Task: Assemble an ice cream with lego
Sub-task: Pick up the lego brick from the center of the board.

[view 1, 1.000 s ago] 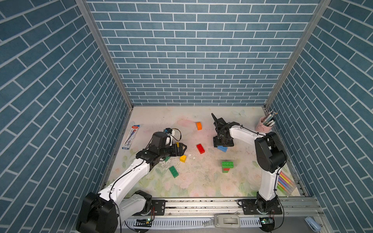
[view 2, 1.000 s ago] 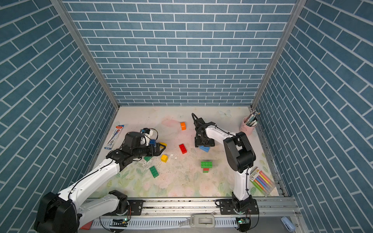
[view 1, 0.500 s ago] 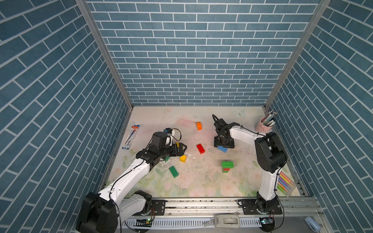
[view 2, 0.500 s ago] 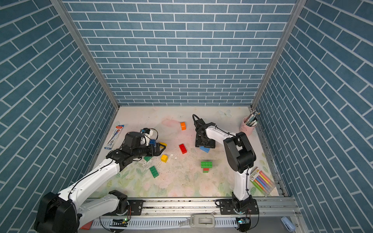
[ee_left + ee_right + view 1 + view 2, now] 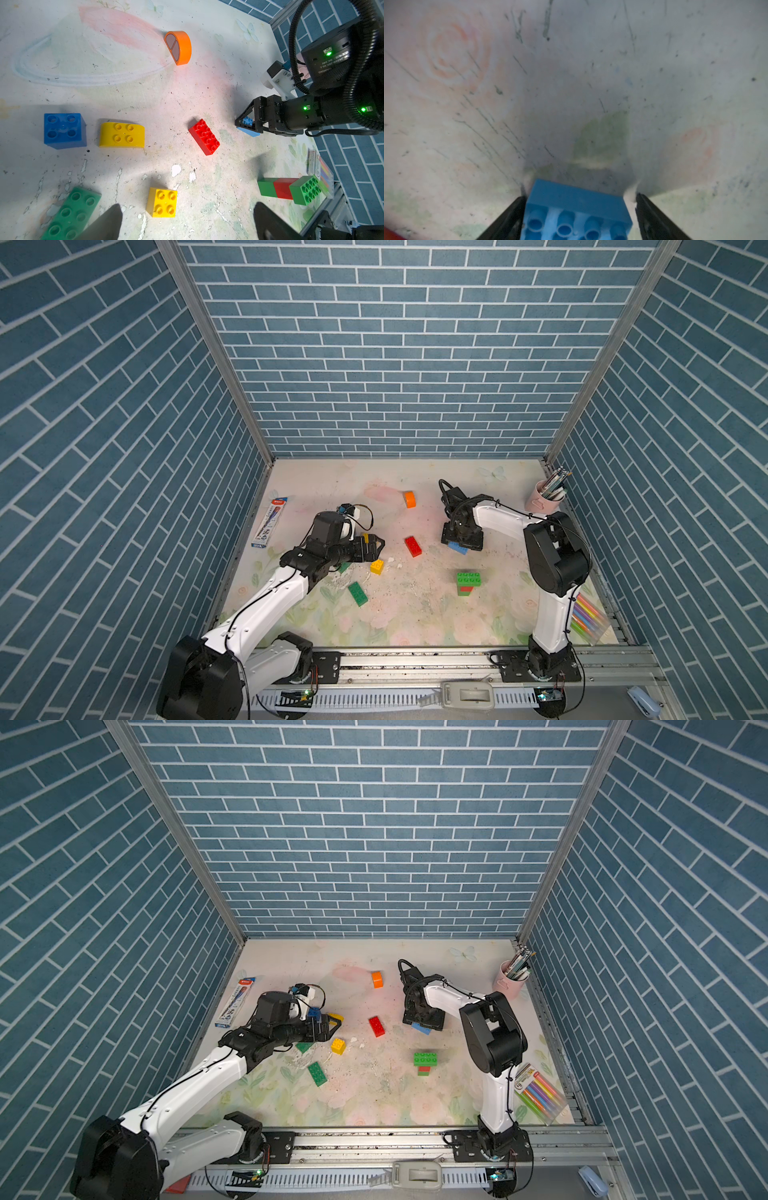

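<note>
- The ice cream so far is a stack point(image 5: 469, 584) of a small green brick, a red one and a wider green one on top. It stands studs up, right of centre in both top views, and is touched by neither arm.
- Above and slightly left of it in both top views, a light blue brick point(image 5: 577, 209) lies on the table point(image 5: 415, 614) and is straddled by the right gripper point(image 5: 579, 198).
- One finger is laid against the brick's end and a slit of table shows at the other. The fingers are therefore judged parted around it, not yet clamped.
- The left gripper point(image 5: 188, 215) is spread wide and holds nothing. A yellow square brick point(image 5: 162, 202) lies just beyond its fingertips, left of centre in both top views.
- The task is judged barely begun: only the lower part is built, and the blue brick has yet to be gripped and pressed on.
- Left loose are a red oblong brick point(image 5: 413, 546), an orange half-round brick point(image 5: 409, 499), a yellow rounded brick point(image 5: 122, 135), a blue square brick point(image 5: 64, 129) and a green oblong brick point(image 5: 358, 593).
- At the edges are a pink cup point(image 5: 542, 499) of pens at upper right, a marker pack point(image 5: 540, 1094) at lower right and a pen box point(image 5: 270, 522) at the left.
- Nothing lies between the blue brick and the stack. The red oblong brick is near on the left, and the right arm's own elbow is well off to the right of the stack.
</note>
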Robot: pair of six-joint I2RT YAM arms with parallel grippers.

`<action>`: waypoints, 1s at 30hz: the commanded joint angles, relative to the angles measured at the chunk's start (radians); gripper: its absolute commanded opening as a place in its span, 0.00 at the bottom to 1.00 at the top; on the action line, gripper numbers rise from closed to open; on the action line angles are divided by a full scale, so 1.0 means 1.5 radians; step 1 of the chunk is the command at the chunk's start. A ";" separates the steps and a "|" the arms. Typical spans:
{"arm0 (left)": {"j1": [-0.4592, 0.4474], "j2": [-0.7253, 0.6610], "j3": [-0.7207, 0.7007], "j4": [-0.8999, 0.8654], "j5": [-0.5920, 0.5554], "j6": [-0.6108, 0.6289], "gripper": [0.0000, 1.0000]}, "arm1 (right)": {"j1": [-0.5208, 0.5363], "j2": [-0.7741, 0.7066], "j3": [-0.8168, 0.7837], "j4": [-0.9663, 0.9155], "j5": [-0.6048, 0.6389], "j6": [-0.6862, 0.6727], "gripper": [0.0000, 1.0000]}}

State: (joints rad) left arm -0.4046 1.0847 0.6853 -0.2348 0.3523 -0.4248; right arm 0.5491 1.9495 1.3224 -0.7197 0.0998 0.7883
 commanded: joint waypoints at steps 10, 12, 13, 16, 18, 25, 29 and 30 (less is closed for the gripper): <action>-0.002 0.001 -0.004 -0.003 0.000 0.008 0.99 | -0.002 -0.028 -0.018 -0.003 0.010 0.043 0.66; -0.002 -0.002 -0.005 -0.004 -0.002 0.007 1.00 | -0.002 -0.024 -0.016 -0.003 0.012 0.035 0.61; -0.002 -0.002 -0.004 -0.006 -0.002 0.008 1.00 | -0.002 -0.024 -0.015 -0.003 0.013 0.030 0.59; -0.001 -0.003 -0.003 -0.008 -0.002 0.008 1.00 | -0.002 -0.033 -0.008 -0.007 0.021 0.012 0.52; -0.001 -0.004 -0.003 -0.010 -0.002 0.008 1.00 | -0.002 -0.049 -0.001 -0.015 0.028 -0.003 0.50; -0.001 -0.006 -0.005 -0.009 -0.001 0.008 1.00 | -0.002 -0.113 0.021 -0.077 0.030 -0.043 0.49; -0.001 -0.007 -0.006 -0.009 0.001 0.008 1.00 | 0.004 -0.172 0.013 -0.118 0.015 -0.052 0.48; -0.002 -0.007 -0.006 -0.009 0.001 0.007 1.00 | 0.007 -0.188 0.010 -0.130 0.013 -0.054 0.48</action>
State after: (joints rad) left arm -0.4046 1.0847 0.6853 -0.2344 0.3531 -0.4252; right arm 0.5514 1.7386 1.3312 -0.8162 0.1162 0.7319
